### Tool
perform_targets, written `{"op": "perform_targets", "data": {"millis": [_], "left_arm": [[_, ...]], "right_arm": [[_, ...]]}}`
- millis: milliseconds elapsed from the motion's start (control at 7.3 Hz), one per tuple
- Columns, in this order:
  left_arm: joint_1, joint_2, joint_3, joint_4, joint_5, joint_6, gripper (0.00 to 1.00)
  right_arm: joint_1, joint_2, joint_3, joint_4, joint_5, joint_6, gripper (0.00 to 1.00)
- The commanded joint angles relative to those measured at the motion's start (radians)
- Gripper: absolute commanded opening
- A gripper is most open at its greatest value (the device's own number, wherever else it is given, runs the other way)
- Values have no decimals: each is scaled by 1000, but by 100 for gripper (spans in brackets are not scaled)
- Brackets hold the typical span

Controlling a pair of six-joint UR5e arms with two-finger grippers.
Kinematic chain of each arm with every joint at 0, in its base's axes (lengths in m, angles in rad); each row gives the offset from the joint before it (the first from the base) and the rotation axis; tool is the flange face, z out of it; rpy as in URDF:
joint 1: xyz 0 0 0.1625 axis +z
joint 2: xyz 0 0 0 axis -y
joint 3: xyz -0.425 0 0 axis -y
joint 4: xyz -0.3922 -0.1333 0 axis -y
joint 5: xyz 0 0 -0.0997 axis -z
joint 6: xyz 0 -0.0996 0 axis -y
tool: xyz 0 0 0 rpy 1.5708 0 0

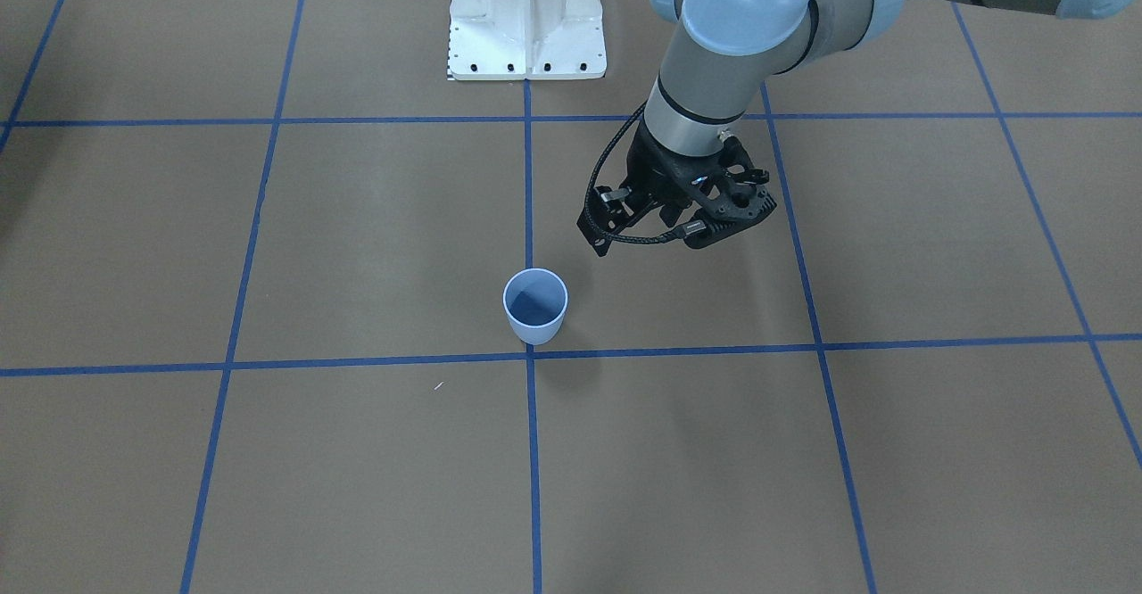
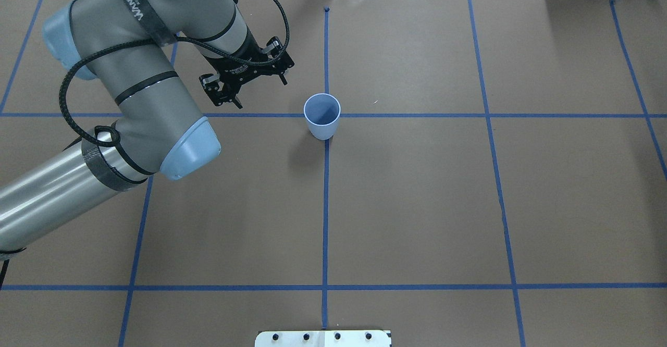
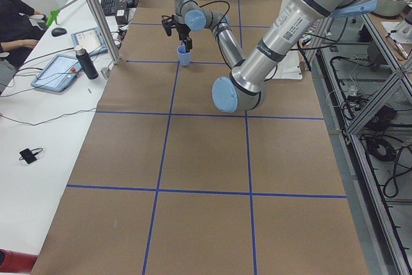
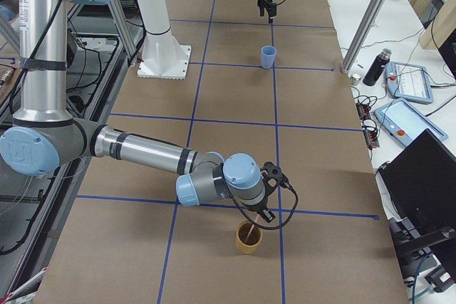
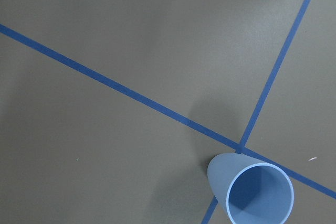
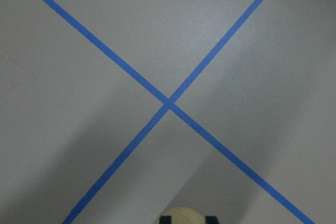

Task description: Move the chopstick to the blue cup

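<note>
The blue cup (image 1: 535, 309) stands upright and empty on a tape crossing at mid-table (image 2: 322, 118); it also shows at the bottom of the left wrist view (image 5: 252, 192). My left gripper (image 2: 226, 97) hangs above the table a short way to the robot's left of the cup, jaws apart and empty (image 1: 638, 219). My right gripper (image 4: 263, 208) is far off at the table's right end, just above a tan cup (image 4: 248, 240) with a thin chopstick (image 4: 246, 231) standing in it. I cannot tell whether it is open or shut.
Brown paper with blue tape grid lines covers the table (image 2: 417, 206). The white robot base (image 1: 526, 19) stands at the table's robot-side edge. The right wrist view shows only a tape crossing (image 6: 168, 102) and a pale rounded edge (image 6: 184, 216) at the bottom.
</note>
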Motion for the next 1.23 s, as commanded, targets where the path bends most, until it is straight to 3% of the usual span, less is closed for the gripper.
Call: {"op": "perform_targets", "data": {"millis": [0,137,685,958,1095], "left_arm": [[0,-1,-1,1,0,-2,99],[0,-1,-1,1,0,-2,99],[0,8,-1,1,0,-2,99],[0,8,-1,1,0,0,99],[0,8,-1,1,0,-2,99]], "right_arm": [[14,-2,-1,0,-1,-2,27],[14,-2,-1,0,-4,1,20],[13,9,0,0,-5,9,20],[19,17,9,0,-1,15,0],[45,17,11,0,4,14,0]]}}
